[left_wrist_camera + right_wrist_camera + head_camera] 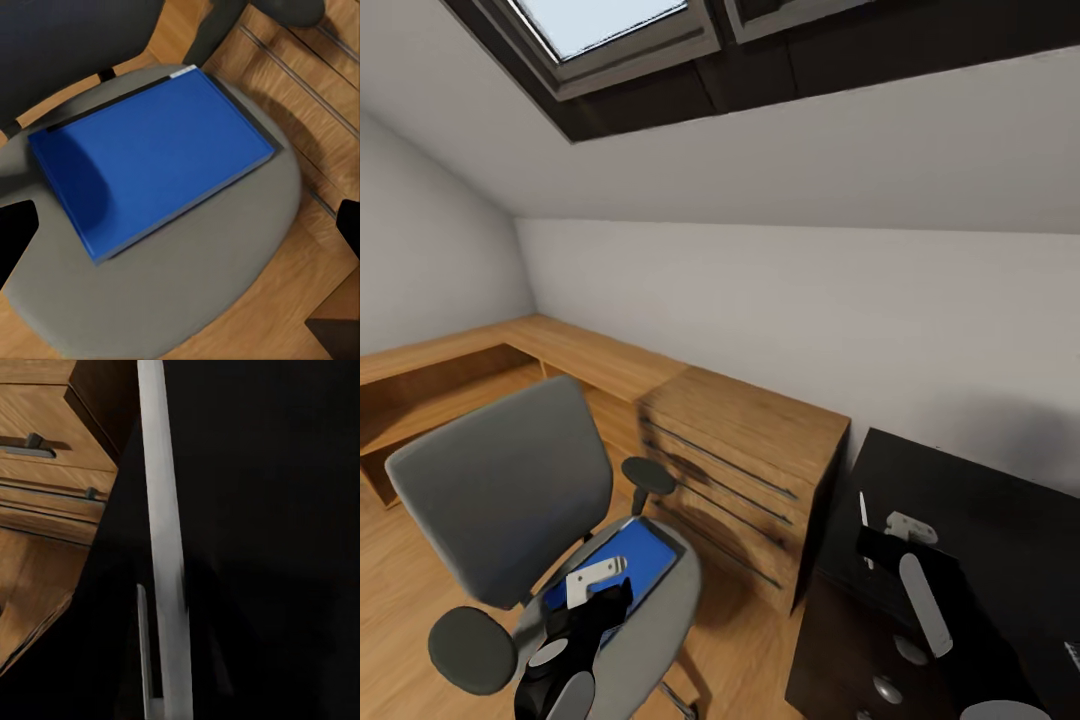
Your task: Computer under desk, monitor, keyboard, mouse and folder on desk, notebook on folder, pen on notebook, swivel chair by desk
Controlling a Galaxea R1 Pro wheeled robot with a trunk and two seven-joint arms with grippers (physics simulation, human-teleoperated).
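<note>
The bright blue folder lies flat on the grey seat of the swivel chair. My left gripper hovers just above it, open, with its dark fingertips spread wide either side of the folder. At the right, my right gripper is over the near left corner of the black desk, shut on the thin white pen. The pen runs across the fingers and pokes out past them.
A light wooden drawer chest stands between the chair and the desk. A wooden worktop runs along the left wall under the sloped ceiling. The desk's drawer knobs show below my right arm.
</note>
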